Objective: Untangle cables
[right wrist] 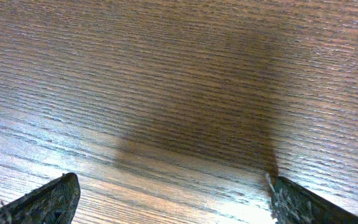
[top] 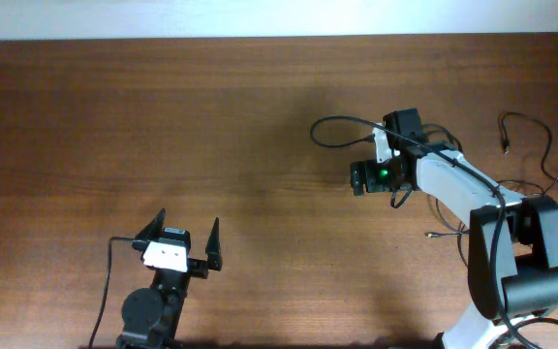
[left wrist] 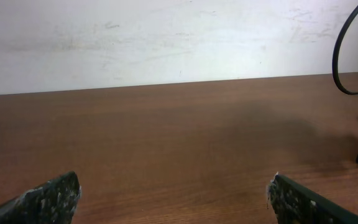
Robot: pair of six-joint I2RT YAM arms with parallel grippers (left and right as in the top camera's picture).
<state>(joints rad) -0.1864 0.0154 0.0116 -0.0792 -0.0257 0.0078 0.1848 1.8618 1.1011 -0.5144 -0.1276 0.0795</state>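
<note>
The cables are thin black strands at the right edge of the table in the overhead view. One strand (top: 541,136) loops behind my right arm, with a small plug end (top: 505,145). Another plug end (top: 430,234) lies beside the arm's forearm. My right gripper (top: 357,179) is left of the cables, low over bare wood, open and empty (right wrist: 169,199). My left gripper (top: 184,233) is at the front left, far from the cables, open and empty (left wrist: 173,199). No cable shows between either pair of fingers.
A thicker black arm cable (top: 335,124) arcs out from the right wrist and also shows in the left wrist view (left wrist: 340,56). The right arm's base (top: 516,262) stands at the front right. The table's far edge meets a white wall (left wrist: 166,37).
</note>
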